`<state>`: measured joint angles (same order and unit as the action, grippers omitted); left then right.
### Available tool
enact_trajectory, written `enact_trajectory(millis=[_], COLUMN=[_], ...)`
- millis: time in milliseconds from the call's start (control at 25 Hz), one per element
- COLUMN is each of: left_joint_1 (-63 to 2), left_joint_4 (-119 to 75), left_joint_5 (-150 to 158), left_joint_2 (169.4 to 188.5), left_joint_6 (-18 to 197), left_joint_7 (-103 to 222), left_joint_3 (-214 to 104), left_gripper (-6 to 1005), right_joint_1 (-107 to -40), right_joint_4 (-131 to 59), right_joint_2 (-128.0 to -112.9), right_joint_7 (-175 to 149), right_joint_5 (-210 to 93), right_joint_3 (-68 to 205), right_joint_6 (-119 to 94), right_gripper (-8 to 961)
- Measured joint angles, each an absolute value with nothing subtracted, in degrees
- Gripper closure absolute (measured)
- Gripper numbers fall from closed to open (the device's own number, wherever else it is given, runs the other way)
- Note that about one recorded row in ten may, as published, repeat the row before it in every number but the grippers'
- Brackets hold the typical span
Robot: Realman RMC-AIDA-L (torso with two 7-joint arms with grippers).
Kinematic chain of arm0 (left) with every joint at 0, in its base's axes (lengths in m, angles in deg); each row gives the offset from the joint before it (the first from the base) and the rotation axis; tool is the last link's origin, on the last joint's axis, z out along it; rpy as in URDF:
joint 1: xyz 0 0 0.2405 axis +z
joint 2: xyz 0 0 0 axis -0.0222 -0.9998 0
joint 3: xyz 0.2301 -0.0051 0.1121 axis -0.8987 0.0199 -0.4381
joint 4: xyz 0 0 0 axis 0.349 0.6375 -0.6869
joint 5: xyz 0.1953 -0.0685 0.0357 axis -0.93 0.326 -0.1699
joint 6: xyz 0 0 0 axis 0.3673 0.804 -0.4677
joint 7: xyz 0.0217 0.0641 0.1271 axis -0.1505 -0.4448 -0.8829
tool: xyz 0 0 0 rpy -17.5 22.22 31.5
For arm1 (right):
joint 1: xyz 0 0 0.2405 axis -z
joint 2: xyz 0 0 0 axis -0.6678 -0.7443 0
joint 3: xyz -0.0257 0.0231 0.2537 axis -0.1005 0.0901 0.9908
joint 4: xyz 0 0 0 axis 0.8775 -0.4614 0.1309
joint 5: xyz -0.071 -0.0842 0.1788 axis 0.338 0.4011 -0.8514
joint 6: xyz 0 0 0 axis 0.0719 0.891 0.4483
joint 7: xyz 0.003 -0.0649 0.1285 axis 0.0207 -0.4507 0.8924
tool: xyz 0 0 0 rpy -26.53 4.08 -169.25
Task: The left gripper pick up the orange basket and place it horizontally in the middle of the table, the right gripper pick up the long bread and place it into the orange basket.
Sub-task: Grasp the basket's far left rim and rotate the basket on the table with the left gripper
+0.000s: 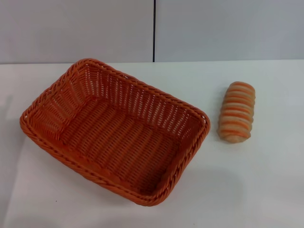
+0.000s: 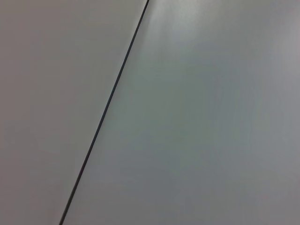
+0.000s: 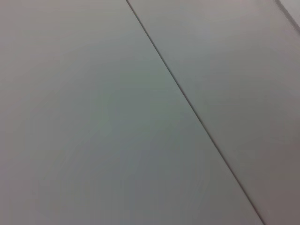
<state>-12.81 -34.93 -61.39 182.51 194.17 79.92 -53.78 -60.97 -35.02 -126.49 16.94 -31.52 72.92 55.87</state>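
Presently orange basket [image 1: 114, 130] empty, set diagonally on white tabletop [image 1: 266, 180], long bread [image 1: 236, 112] apart to its right, neither pincer visible, state unknown.

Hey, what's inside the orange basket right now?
Nothing: the basket shows only its bare woven floor. The bread lies outside it on the table. Whatever is under the basket is hidden.

A plain pale grey surface [image 2: 201, 122] fills the whole left wrist view, smooth and unmarked. One thin dark seam [image 2: 105, 110] crosses it on a slant, running straight from one edge of the picture to the opposite edge and dividing it into two flat panels. The narrower panel [image 2: 42, 93] looks slightly warmer in tone than the wider one, which brightens toward one corner.
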Motion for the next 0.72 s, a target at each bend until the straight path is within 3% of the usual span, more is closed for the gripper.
enact_trajectory(millis=[480,720], left_joint_1=[-13.34,-18.64], left_joint_4=[-33.95,-12.91], left_joint_5=[-61.4,-65.0], left_joint_2=[182.32,181.8], left_joint_6=[193.51,189.11], left_joint_7=[82.08,111.11], left_joint_3=[-54.0,-59.96], left_gripper=[215,224], right_joint_1=[-61.64,-62.2], right_joint_4=[-35.33,-35.35], right_joint_2=[-126.46,-126.44], right_joint_7=[16.84,17.3], right_joint_5=[-31.53,-31.53], right_joint_3=[72.1,70.8], right_joint_6=[54.96,54.92], right_gripper=[222,222])
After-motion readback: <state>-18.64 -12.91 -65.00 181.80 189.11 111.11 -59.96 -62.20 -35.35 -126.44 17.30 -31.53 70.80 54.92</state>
